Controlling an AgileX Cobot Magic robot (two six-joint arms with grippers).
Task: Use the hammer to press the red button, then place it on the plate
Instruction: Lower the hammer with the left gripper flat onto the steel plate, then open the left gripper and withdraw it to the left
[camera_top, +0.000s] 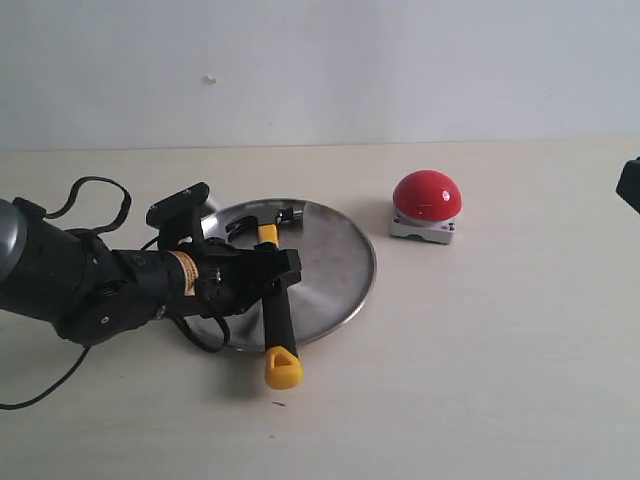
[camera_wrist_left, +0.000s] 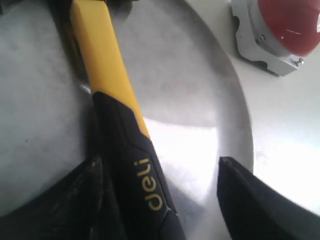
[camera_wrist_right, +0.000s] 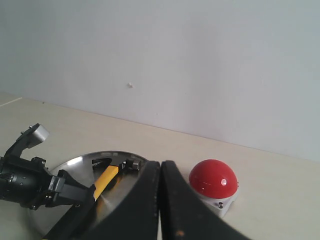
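The hammer (camera_top: 277, 318) lies on the silver plate (camera_top: 340, 270), its dark head at the plate's far side and its yellow end sticking out past the near rim. My left gripper (camera_top: 272, 268) straddles the black grip, open; in the left wrist view one finger rests against the handle (camera_wrist_left: 107, 75) and the other finger (camera_wrist_left: 250, 200) stands apart from it over the plate (camera_wrist_left: 195, 95). The red button (camera_top: 427, 195) sits right of the plate, untouched. My right gripper (camera_wrist_right: 160, 164) is shut and empty, held off to the right and facing the button (camera_wrist_right: 213, 180).
The left arm's dark body and cables (camera_top: 70, 270) cover the table left of the plate. A pale wall runs behind the tan table. Only a corner of the right gripper (camera_top: 630, 185) shows at the exterior view's right edge.
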